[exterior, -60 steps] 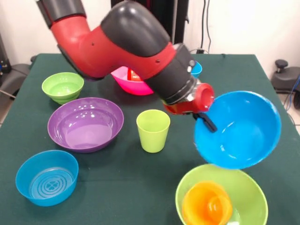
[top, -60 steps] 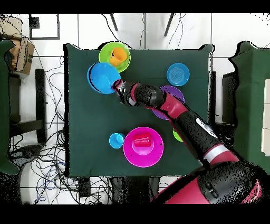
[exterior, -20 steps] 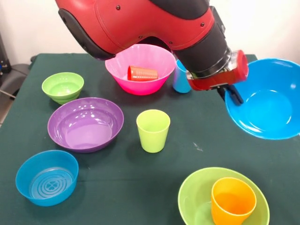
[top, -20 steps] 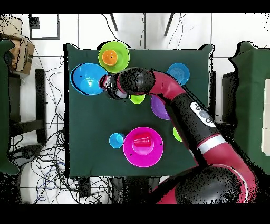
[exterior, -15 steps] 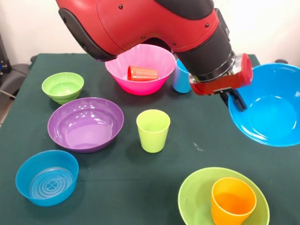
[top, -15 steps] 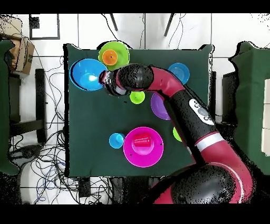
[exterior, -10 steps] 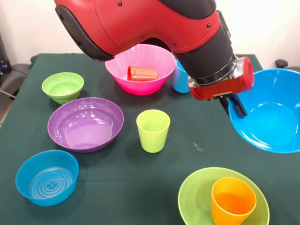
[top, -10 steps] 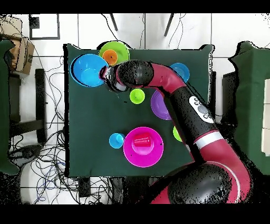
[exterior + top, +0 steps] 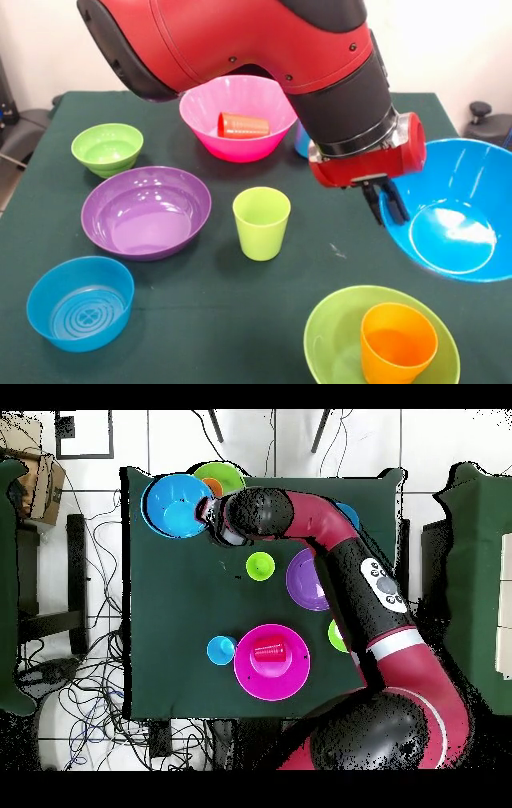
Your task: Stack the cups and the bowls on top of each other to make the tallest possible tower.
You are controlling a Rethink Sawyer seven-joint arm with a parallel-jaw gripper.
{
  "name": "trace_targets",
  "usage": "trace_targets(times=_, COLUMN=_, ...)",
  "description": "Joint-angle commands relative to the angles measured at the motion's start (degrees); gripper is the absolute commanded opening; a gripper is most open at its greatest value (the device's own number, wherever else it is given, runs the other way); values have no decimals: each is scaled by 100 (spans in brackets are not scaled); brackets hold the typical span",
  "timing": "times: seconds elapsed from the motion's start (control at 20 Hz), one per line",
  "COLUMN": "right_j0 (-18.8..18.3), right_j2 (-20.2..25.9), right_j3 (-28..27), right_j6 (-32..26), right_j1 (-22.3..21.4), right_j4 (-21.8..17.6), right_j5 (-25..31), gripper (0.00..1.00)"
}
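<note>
Large blue bowl [image 9: 456, 220] higher, near tower [image 9: 384, 340]

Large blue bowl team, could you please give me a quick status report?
Gripper shut on large blue bowl rim, bowl aloft. Orange cup sits in large green bowl. Nothing between.

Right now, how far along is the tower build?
Done: the orange cup stands inside the large lime green bowl. In hand: the gripper holds the large blue bowl by its rim, beside that pile, not on it. Left: the purple bowl, pink bowl with the red cup, and the lime green cup are unstacked.
</note>
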Motion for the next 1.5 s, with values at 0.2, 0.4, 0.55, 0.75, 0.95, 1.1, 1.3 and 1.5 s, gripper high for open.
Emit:
trace_targets(times=0.2, right_j0=261, right_j2=-441, right_j3=-597, right_j6=-688, right_j1=-55, right_j4=-634, right_j5=-221, gripper=0)
trace_targets(times=0.4, right_j0=233, right_j2=-403, right_j3=-552, right_j6=-699, right_j1=-41, right_j4=-791, right_j5=-514, gripper=0)
trace_targets(times=0.55, right_j0=230, right_j2=-370, right_j3=-636, right_j6=-778, right_j1=28, right_j4=-906, right_j5=-647, gripper=0)
trace_targets(times=0.75, right_j0=210, right_j2=-324, right_j3=-723, right_j6=-844, right_j1=50, right_j4=-1077, right_j5=-872, gripper=0)
trace_targets(times=0.95, right_j0=185, right_j2=-250, right_j3=-803, right_j6=-965, right_j1=106, right_j4=-1217, right_j5=-1075, gripper=0)
trace_targets(times=1.1, right_j0=161, right_j2=-204, right_j3=-875, right_j6=-1053, right_j1=190, right_j4=-1256, right_j5=-1069, gripper=0)
trace_targets(times=1.3, right_j0=138, right_j2=-168, right_j3=-954, right_j6=-1124, right_j1=243, right_j4=-1308, right_j5=-1071, gripper=0)
trace_targets(times=1.5, right_j0=134, right_j2=-143, right_j3=-1003, right_j6=-1180, right_j1=284, right_j4=-1319, right_j5=-1036, gripper=0)
